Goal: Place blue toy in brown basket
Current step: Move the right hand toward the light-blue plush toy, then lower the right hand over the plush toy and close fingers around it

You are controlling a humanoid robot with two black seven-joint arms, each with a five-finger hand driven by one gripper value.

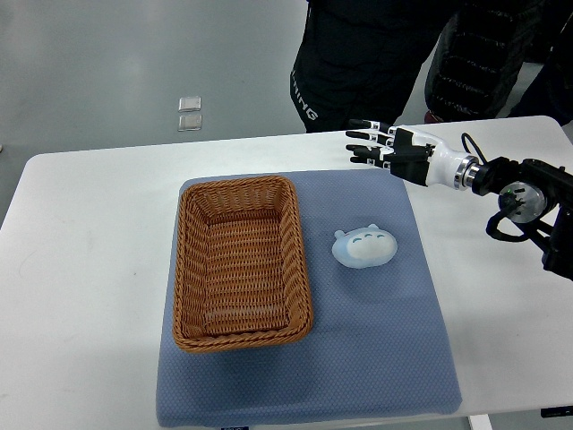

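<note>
Your right hand [387,148] fingers spread, holding nothing, above the blue mat's [376,358] far edge, blue toy [365,247] on the mat, just right of the brown basket [240,262], white worktop [81,269] beneath.

Blue toy [364,247]: small, rounded, pale blue soft-looking figure with a row of white oval marks across its top and short nubs along its upper edge, lying flat on its own just right of the basket, not touching it, nothing holding it. Brown basket [242,333]: rectangular woven wicker tray of warm brown, upright with its open side up, long sides running away from the viewer, walls flaring slightly outward, nothing inside it. Both rest on the same blue-grey mat, the basket on its left half and the toy towards its right.
</note>
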